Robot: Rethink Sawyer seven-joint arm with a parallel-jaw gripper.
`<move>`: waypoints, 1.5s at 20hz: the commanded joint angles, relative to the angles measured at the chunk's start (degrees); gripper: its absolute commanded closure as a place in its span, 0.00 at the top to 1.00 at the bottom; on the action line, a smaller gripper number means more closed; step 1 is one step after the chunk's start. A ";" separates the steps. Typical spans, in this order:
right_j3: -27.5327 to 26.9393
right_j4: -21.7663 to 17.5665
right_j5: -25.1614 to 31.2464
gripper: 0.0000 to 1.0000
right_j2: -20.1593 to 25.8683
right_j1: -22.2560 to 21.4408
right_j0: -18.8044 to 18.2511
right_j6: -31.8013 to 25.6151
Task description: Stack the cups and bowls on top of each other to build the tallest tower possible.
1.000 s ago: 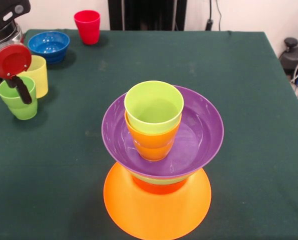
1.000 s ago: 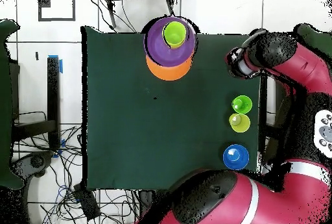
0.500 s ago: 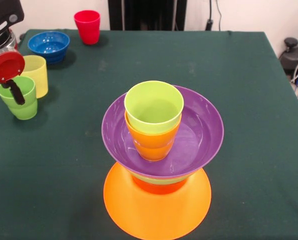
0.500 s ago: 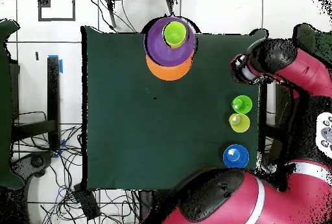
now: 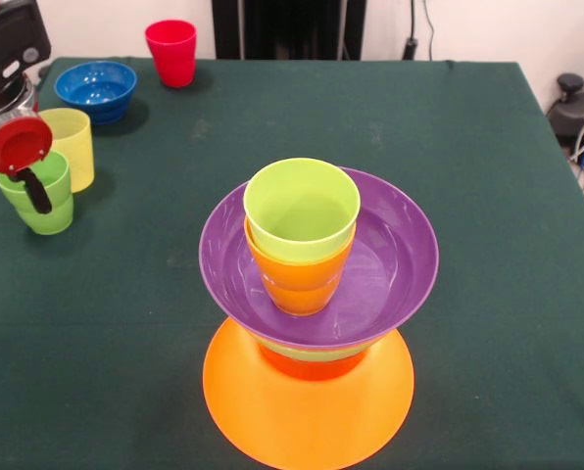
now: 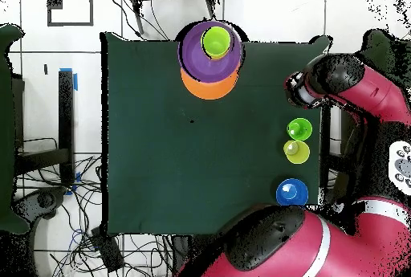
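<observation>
My hand (image 5: 32, 191) hangs near the green cup (image 5: 39, 196); I can't tell whether it is open or closed. The tower (image 5: 312, 294) stands apart.

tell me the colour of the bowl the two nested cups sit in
Purple, seen best in the front view.

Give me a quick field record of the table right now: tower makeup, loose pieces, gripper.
tower: orange plate as base, purple bowl above, orange cup in it, lime green cup nested on top
loose cups: green cup, pale yellow cup, red cup
loose bowl: blue bowl
gripper: above and to one side of the green cup; can't tell whether open or closed
</observation>
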 commanded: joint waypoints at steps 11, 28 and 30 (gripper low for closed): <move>7.19 -5.14 -3.23 1.00 2.68 1.48 0.07 -7.98; 7.71 -5.38 -5.03 1.00 2.98 3.07 -0.42 -8.09; 8.06 -5.31 -5.56 1.00 3.13 3.16 -0.56 -8.16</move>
